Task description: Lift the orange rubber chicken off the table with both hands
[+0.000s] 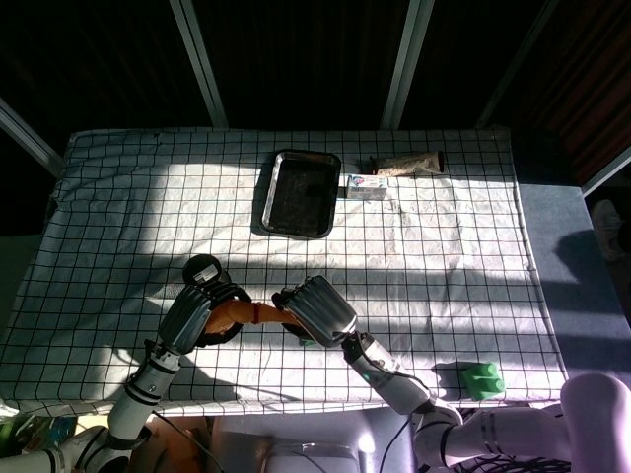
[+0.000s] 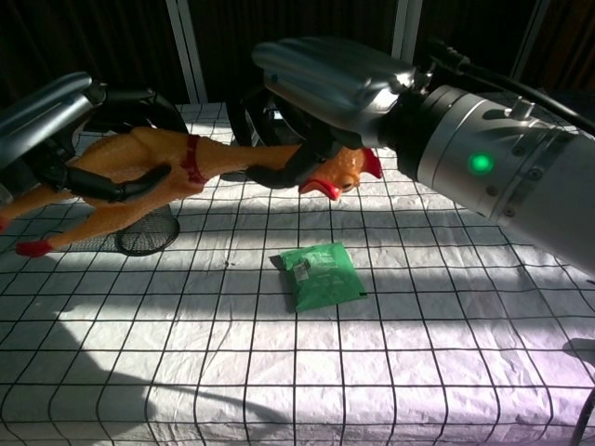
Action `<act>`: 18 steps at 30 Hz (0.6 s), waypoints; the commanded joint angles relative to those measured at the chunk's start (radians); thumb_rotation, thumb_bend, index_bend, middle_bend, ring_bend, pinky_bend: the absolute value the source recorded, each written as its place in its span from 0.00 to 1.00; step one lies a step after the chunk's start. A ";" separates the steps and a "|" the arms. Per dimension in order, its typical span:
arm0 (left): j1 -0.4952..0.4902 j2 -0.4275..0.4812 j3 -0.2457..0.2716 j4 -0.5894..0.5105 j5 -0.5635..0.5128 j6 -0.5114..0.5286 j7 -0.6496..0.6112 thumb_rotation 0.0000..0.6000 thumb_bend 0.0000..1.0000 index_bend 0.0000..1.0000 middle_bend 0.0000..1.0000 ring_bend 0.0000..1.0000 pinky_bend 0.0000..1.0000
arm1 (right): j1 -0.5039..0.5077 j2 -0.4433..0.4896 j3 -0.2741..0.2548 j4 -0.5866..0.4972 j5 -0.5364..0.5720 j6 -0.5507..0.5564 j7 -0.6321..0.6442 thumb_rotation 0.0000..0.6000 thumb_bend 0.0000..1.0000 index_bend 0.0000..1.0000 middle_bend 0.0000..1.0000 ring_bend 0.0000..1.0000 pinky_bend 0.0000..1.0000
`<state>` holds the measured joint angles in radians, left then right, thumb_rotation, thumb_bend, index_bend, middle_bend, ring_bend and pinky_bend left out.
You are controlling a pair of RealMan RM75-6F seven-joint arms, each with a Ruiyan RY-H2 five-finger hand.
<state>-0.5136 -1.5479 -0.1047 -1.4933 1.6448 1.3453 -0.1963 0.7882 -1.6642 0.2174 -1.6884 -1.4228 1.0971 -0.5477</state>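
Note:
The orange rubber chicken [image 2: 167, 160] hangs in the air above the checked tablecloth, its red collar and red feet showing. My left hand [image 2: 65, 121] grips its body from the left, fingers wrapped around it. My right hand [image 2: 325, 88] holds its neck, with the head and red comb [image 2: 339, 175] poking out below the palm. In the head view the chicken [image 1: 246, 313] is a short orange strip between the left hand [image 1: 190, 313] and the right hand [image 1: 317, 309], near the table's front edge.
A green packet [image 2: 321, 274] lies on the cloth under the chicken's head. A black mesh cup [image 2: 144, 230] stands below the left hand. Far back sit a dark tray [image 1: 299, 192], a small box [image 1: 366, 186] and a tube [image 1: 406, 164]. A green object [image 1: 482, 379] lies front right.

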 commanded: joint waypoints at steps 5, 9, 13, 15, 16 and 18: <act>-0.036 0.049 0.038 0.017 0.036 -0.058 -0.017 1.00 0.41 0.14 0.16 0.07 0.12 | -0.004 0.007 -0.003 0.007 0.006 0.009 0.007 1.00 0.55 0.91 0.72 0.77 0.76; -0.039 0.054 0.039 0.014 0.037 -0.055 -0.011 1.00 0.34 0.03 0.01 0.00 0.02 | -0.005 0.007 -0.007 0.012 0.007 0.012 0.003 1.00 0.55 0.91 0.72 0.77 0.76; -0.039 0.065 0.036 -0.004 0.022 -0.057 -0.002 1.00 0.31 0.00 0.00 0.00 0.00 | -0.005 0.008 -0.011 0.017 0.018 0.009 -0.005 1.00 0.55 0.91 0.72 0.77 0.76; -0.039 0.071 0.036 -0.014 0.012 -0.063 -0.001 1.00 0.31 0.00 0.00 0.00 0.00 | -0.005 0.007 -0.011 0.017 0.017 0.011 0.000 1.00 0.55 0.91 0.72 0.77 0.76; -0.040 0.072 0.036 -0.015 0.009 -0.066 0.000 1.00 0.31 0.00 0.00 0.00 0.00 | -0.005 0.006 -0.010 0.017 0.015 0.012 0.006 1.00 0.55 0.91 0.72 0.77 0.76; -0.041 0.070 0.036 -0.014 -0.001 -0.074 0.004 1.00 0.31 0.00 0.00 0.00 0.01 | -0.004 0.005 -0.010 0.016 0.009 0.016 0.018 1.00 0.55 0.91 0.72 0.77 0.76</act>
<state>-0.5537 -1.4772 -0.0687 -1.5073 1.6468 1.2748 -0.1942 0.7837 -1.6581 0.2071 -1.6716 -1.4105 1.1111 -0.5344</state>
